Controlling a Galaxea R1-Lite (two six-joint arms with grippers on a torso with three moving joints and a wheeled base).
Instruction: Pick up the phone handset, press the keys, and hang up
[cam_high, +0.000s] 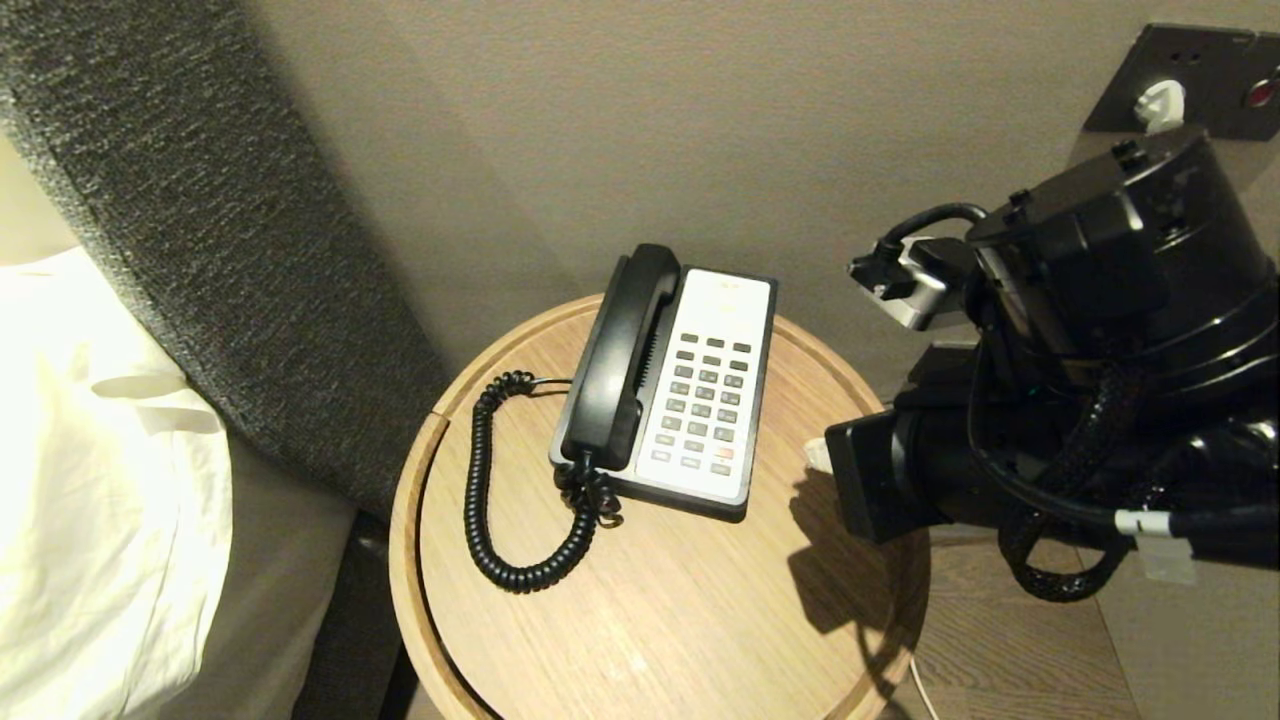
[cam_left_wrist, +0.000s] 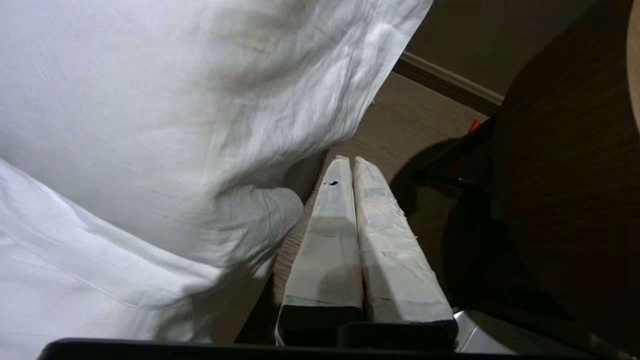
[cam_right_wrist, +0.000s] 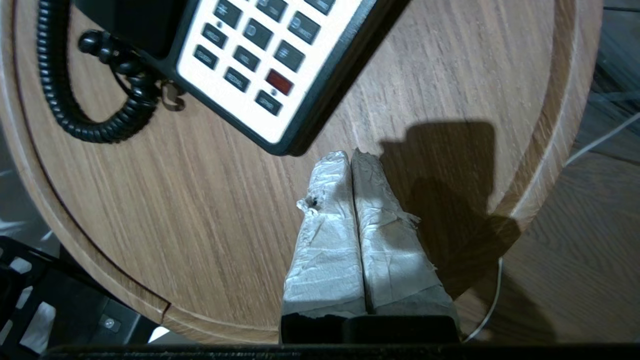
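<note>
Phone handset (cam_high: 618, 360): seated in the cradle along the left side of the phone base (cam_high: 700, 395), upright end toward the wall, cord end toward the near side. Coiled cord (cam_high: 490, 480): leaves the near end of the handset, loops out across the wood toward the table's left rim, returns to the base. Phone base: set toward the far half of the round table (cam_high: 640, 620), slightly rotated, far edge close to the rim by the wall. Keypad (cam_high: 708, 400): uncovered, facing up.

Open room: wide bare wood across the near half of the table; narrower bare strip right of the base, partly in shadow. Raised lip around the whole rim. Left of the table: grey upholstered headboard (cam_high: 200, 230) close to the rim, white bedding (cam_high: 100, 480) beyond it. Wall directly behind; wall socket plate (cam_high: 1190, 85) at upper right.

Right gripper (cam_right_wrist: 350, 155): above the table just off the near right corner of the base, not touching it. Jaws pressed fully together, taped fingers (cam_right_wrist: 327, 240) flush, nothing held. Right arm housing filling the right side of the head view, overhanging the table's right rim.

Left gripper (cam_left_wrist: 348, 161): outside the head view, low beside the white bedding (cam_left_wrist: 150, 125), over the floor. Jaws fully together, nothing held.
</note>
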